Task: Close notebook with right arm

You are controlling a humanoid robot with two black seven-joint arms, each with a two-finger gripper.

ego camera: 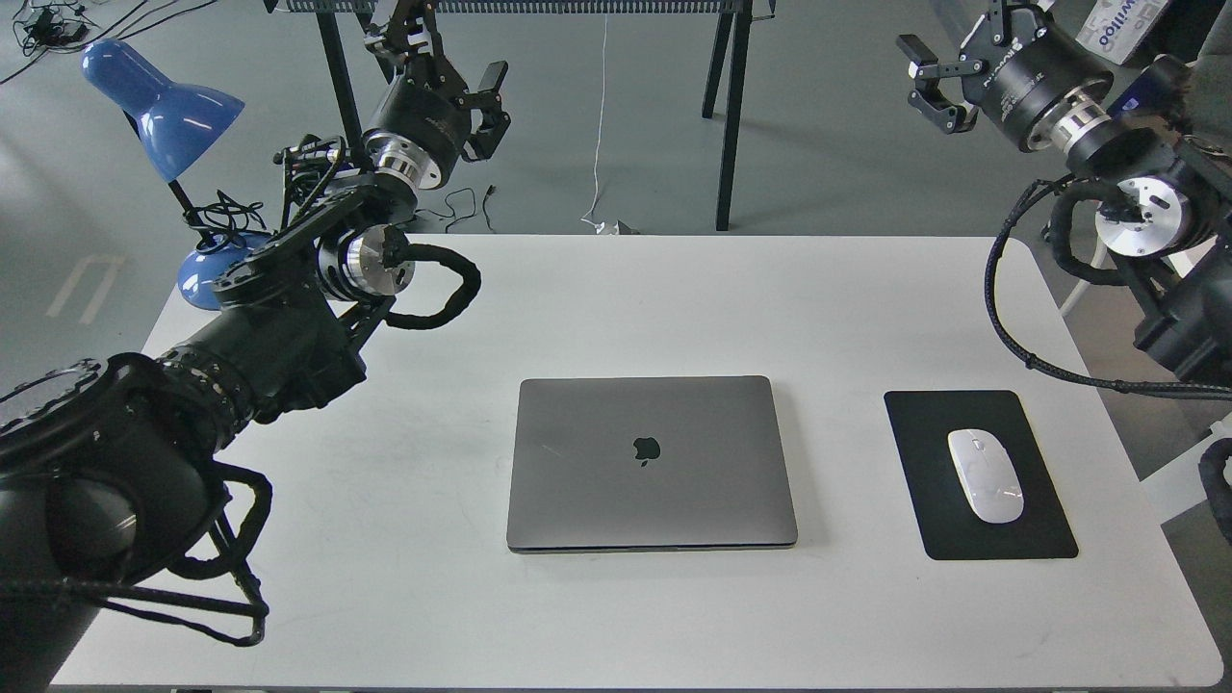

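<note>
A: How does the surface (289,577) look?
B: One notebook (652,464) lies mid-surface, lid already flat, long axis left-right. One mouse pad (924,481), one mouse (985,475), one lamp (168,115).
A: And the arms?
B: The right end effector (932,89) hangs released, raised up and to the right of the notebook; the left end effector (486,111), also released, is about equally far.

This looks like a robotics lab or test room set up as a mock office. A plain white rounded bench (616,308) stands on a bare grey-green floor (828,125) with loose black cables (48,24) and a white cord (599,144) trailing across it. A glossy blue desk lamp (168,115) sits at the bench's far left corner, and black metal frame legs (727,106) rise behind.
</note>
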